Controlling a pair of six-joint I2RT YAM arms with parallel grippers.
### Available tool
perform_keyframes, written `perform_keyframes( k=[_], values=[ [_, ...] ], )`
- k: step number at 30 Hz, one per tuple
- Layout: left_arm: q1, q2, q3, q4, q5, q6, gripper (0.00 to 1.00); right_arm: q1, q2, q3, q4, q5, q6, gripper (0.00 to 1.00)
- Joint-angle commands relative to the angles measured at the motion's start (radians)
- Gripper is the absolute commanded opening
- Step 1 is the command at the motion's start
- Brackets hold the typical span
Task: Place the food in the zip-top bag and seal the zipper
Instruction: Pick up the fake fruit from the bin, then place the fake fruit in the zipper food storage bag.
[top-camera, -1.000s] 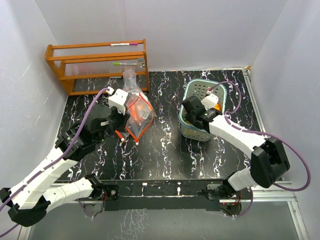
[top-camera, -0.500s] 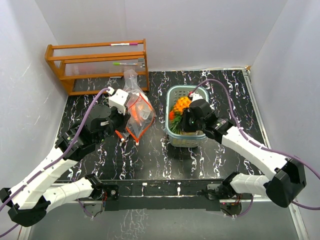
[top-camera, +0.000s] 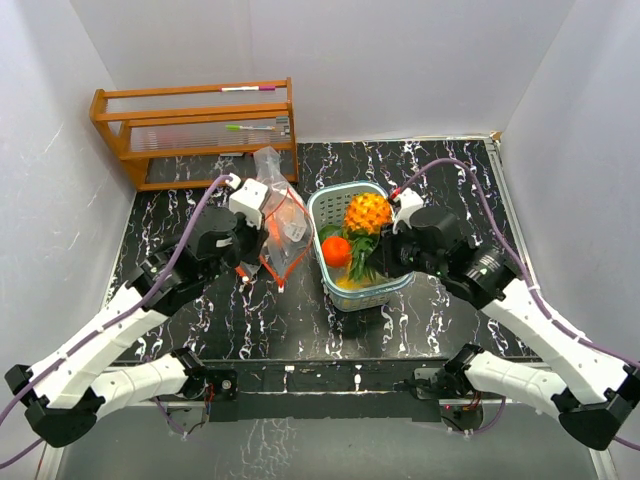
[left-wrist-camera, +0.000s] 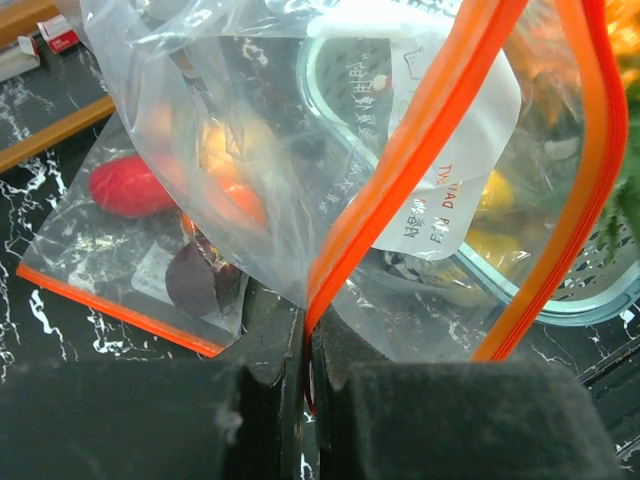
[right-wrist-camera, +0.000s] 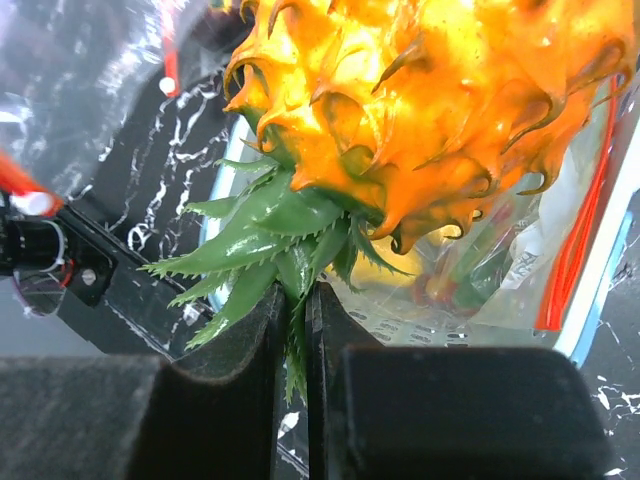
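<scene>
My left gripper (left-wrist-camera: 305, 345) is pinched hard on the orange zipper strip (left-wrist-camera: 420, 150) of the zip-top bag (left-wrist-camera: 230, 120), jaws together with only the strip between them. The clear plastic rises from my fingertips toward 12 o'clock. Through it, at about 10 o'clock, I see a red fruit (left-wrist-camera: 125, 187) and a dark purple fruit (left-wrist-camera: 190, 280) low against the table (top-camera: 300, 320). From above, this hand sits at the bag's 9 o'clock edge. The forearm runs back toward 7 o'clock to an elbow in the near-left corner, then folds in to the base.

My right gripper (right-wrist-camera: 297, 330) is clamped on the green leaves (right-wrist-camera: 260, 250) of the pineapple (right-wrist-camera: 420, 110), its body at 12 o'clock from my fingertips. From above, the pineapple sits within the rim of the teal basket (top-camera: 340, 192), leaves pointing to 6 o'clock, with an orange fruit (top-camera: 336, 250) just at its 8 o'clock. I cannot tell whether it rests on anything. The basket stands just at the bag's 3 o'clock. My wrist trails toward 4 o'clock, and the forearm reaches an elbow at the near-right corner.
</scene>
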Motion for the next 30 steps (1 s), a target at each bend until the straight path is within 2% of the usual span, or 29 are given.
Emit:
perform_keyframes(
  k=[1,6,16,23,30],
  values=[
    [0.005,0.035,-0.029,0.052,0.016,-0.018,0.00,-0.004,-0.040,0.130,-0.009,-0.008,-0.043,0.08],
    [0.005,0.073,-0.052,0.108,0.005,-0.022,0.00,-0.005,-0.078,0.193,-0.031,-0.174,-0.097,0.08],
    [0.005,0.158,-0.003,0.146,-0.002,-0.017,0.00,-0.005,-0.222,0.161,0.162,-0.626,-0.115,0.08],
    [0.005,0.175,0.061,0.130,0.055,-0.042,0.00,-0.004,-0.211,0.060,0.279,-0.698,-0.087,0.08],
    [0.004,0.135,0.108,0.127,0.195,-0.119,0.00,-0.004,-0.159,-0.025,0.440,-0.698,-0.063,0.08]
  ],
)
